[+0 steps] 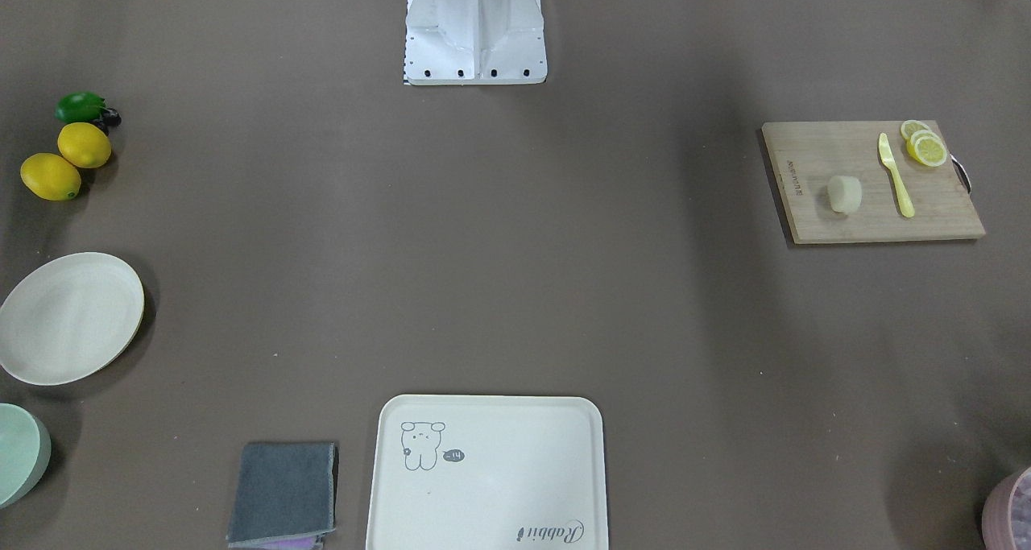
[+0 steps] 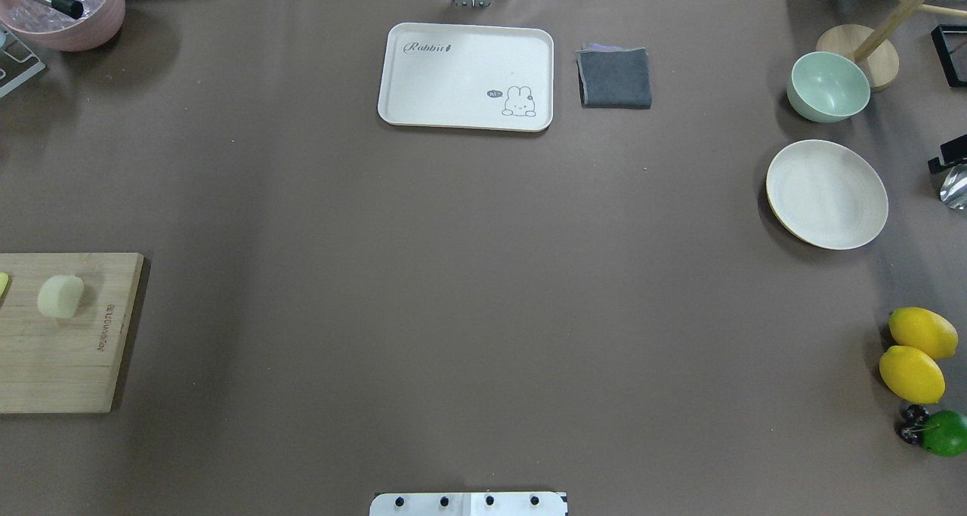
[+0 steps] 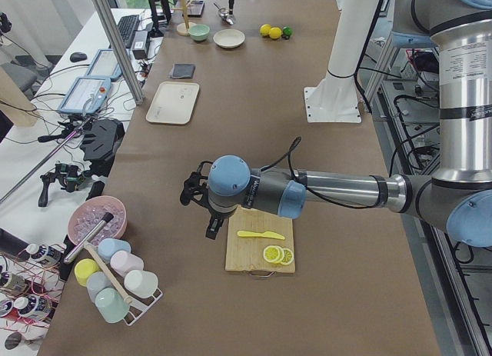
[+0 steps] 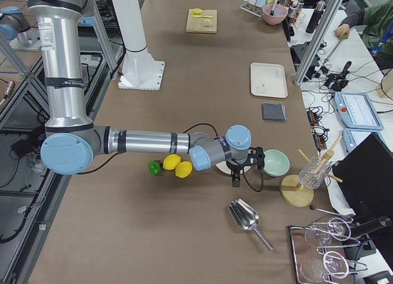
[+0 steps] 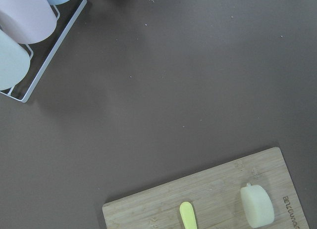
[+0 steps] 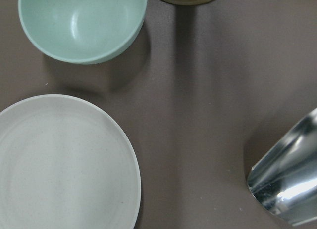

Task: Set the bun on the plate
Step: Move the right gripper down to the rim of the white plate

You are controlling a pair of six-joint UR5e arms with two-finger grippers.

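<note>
The bun (image 1: 844,193) (image 2: 60,296) is a pale cream lump lying on a wooden cutting board (image 1: 813,155) at the table's left end; the left wrist view has the bun (image 5: 256,205) at its lower right. The round cream plate (image 1: 71,318) (image 2: 826,194) (image 6: 59,164) sits bare at the opposite end. My left gripper (image 3: 211,231) hangs above the board's far edge, and only the left side view shows it. My right gripper (image 4: 235,181) hovers by the plate and bowl, seen from the right side. I cannot tell whether either one is open or shut.
A yellow knife (image 1: 896,175) and lemon slices (image 1: 925,146) share the board. Two lemons (image 2: 914,353) and a lime (image 2: 946,433) lie near the plate, with a green bowl (image 2: 828,85) and a metal scoop (image 6: 292,179). A tray (image 2: 423,85) and a grey cloth (image 2: 615,78) sit at the far edge.
</note>
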